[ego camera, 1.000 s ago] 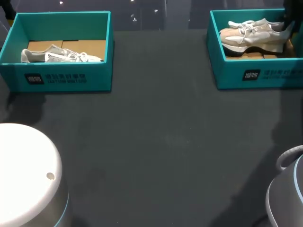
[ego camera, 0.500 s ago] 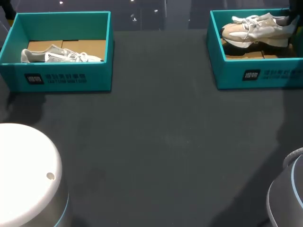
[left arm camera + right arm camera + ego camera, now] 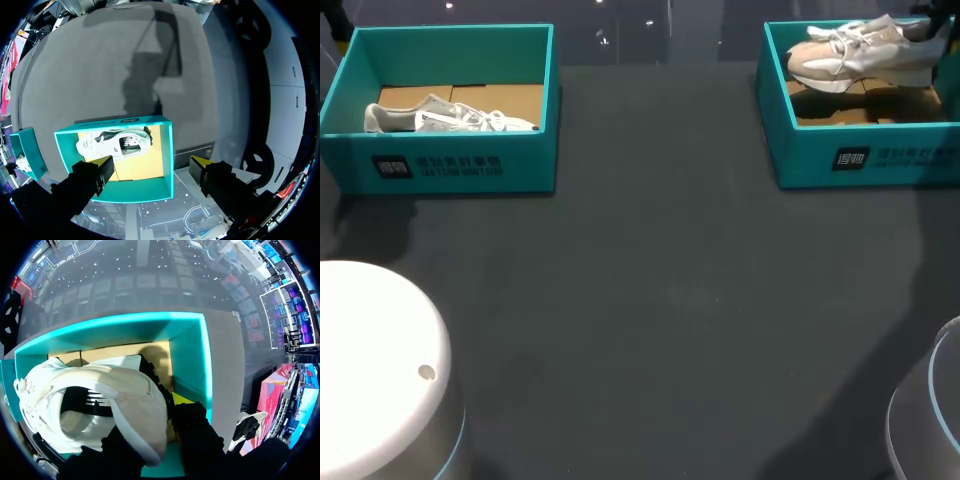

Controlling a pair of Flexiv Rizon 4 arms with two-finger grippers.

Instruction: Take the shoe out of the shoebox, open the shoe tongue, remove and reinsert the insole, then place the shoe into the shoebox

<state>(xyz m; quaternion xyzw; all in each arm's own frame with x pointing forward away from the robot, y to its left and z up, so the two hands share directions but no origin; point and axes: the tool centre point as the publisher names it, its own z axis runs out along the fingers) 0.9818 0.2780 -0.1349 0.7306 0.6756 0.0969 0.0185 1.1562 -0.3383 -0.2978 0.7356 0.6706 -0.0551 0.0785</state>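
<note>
At the far right corner of the dark grey matte worktop [image 3: 660, 300] stands an open-topped teal cardboard shoebox [image 3: 800, 160] with a plain brown card floor. The right gripper [image 3: 150, 432] is clamped on the padded heel collar of a beige-and-white mesh sneaker [image 3: 855, 58], holding it up over that floor, laces uppermost, its shadow beneath. At the far left corner a second teal shoebox [image 3: 520, 165] holds a white lace-up shoe [image 3: 445, 118] standing on its sole. Above it hangs the left gripper [image 3: 151, 165], fingers spread wide, holding nothing.
</note>
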